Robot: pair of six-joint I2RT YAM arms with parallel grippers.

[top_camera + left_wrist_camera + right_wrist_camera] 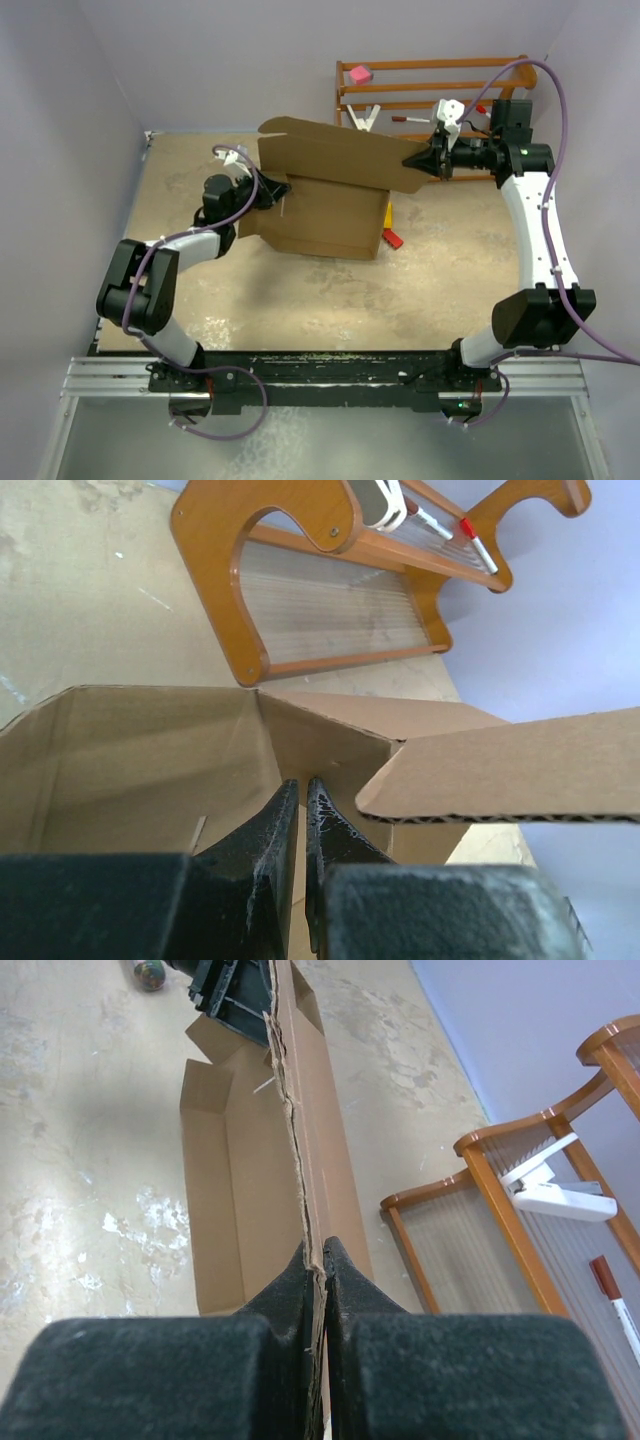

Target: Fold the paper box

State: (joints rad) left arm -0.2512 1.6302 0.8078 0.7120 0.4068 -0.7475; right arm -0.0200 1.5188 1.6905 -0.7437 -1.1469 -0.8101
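Tabletop fills mid frame, top view. Paper box sits at centre, w/ lid flap raised at upper centre. Wooden rack upper right. Right claw is pinched onto flap's right edge. Left claw is clamped on box's left wall. 1 red block lies just right of box.

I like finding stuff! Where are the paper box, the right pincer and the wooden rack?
paper box (330, 215): top view, body under the flap.
right pincer (316, 1257): right wrist view, between its fingertips.
wooden rack (420, 66): top view, its top rail.
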